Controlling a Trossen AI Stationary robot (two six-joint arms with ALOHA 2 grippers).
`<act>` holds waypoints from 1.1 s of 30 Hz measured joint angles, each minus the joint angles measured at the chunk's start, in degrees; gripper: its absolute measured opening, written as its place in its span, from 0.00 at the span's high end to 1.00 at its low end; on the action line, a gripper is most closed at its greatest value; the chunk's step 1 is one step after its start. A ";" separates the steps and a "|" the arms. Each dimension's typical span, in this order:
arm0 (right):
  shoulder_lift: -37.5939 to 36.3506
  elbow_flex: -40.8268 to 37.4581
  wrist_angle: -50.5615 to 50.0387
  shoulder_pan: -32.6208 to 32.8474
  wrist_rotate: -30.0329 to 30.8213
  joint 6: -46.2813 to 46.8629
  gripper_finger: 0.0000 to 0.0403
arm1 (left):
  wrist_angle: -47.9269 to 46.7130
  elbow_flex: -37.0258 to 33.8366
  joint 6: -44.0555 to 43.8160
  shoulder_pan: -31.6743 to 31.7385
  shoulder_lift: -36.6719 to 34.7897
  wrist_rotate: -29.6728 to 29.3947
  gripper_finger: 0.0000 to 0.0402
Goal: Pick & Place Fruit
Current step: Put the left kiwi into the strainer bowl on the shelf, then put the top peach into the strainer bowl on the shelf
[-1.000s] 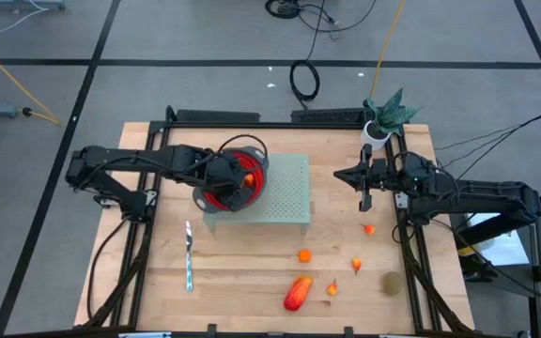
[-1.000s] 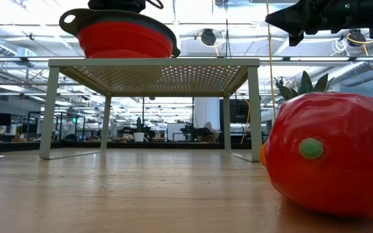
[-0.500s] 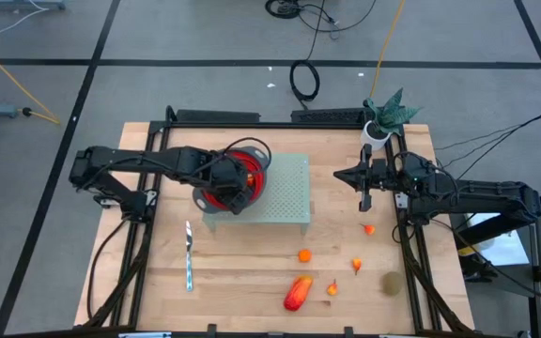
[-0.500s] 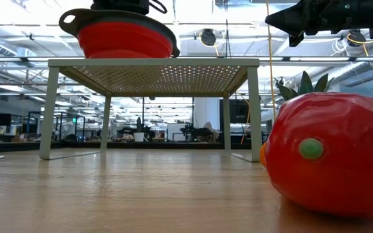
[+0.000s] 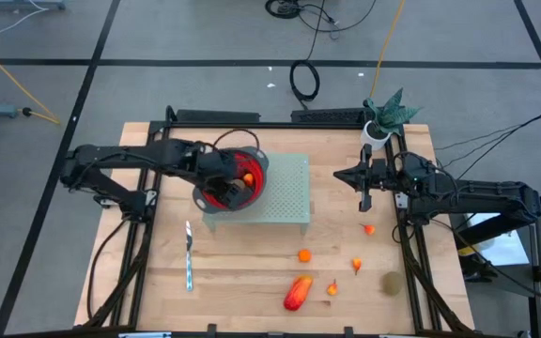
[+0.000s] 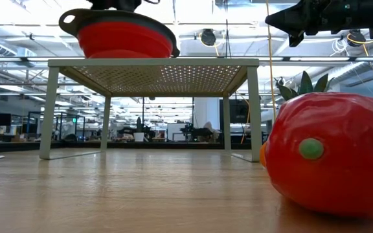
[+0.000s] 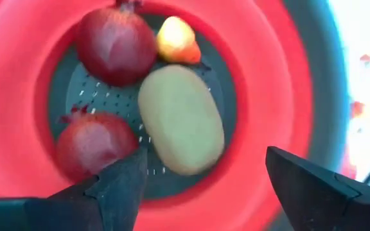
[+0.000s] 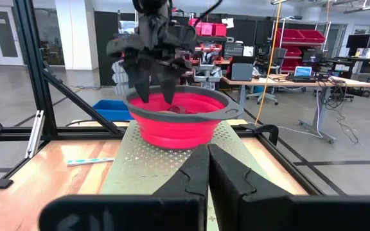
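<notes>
The left gripper [image 7: 201, 186] is hanging just over the bowl [image 5: 255, 161], which is sitting on the rack [image 5: 289, 192] toward the tabletop's [image 5: 242, 272] far left; its fingers are standing spread with nothing between them. In the bowl are lying two dark-red fruits [image 7: 114, 42], one kiwi [image 7: 181, 119] and one small orange piece [image 7: 175, 40]. The kiwi is lying directly below the open jaws, its long axis running roughly at right angles to the line between the fingers; apparently it is resting free on the bowl floor, though the wrist view is too close to confirm clearance. The right gripper [image 5: 364, 192] is waiting near the tabletop's far right edge, fingers pressed together and empty. The remaining fruit is lying along the near right part of the tabletop: the long red piece [image 5: 297, 293], four orange pieces [image 5: 304, 254] and a second kiwi [image 5: 392, 282]. All of these are lying nearer the right gripper than the left, toward the near edge from it, so the next pick is probably suiting the right arm.
</notes>
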 joint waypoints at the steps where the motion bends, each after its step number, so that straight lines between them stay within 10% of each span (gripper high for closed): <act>1: -0.02 0.01 0.03 0.00 -0.01 -0.01 1.00 | 0.20 0.00 -0.84 0.00 -0.66 0.00 0.24; 20: -0.02 0.01 -2.88 0.04 -0.76 9.36 1.00 | 19.95 0.00 -1.68 -10.58 -5.57 -12.54 0.52; 33: -0.02 0.01 -3.22 0.09 -13.93 13.85 1.00 | 22.49 0.00 1.62 -21.51 -5.39 -26.06 0.74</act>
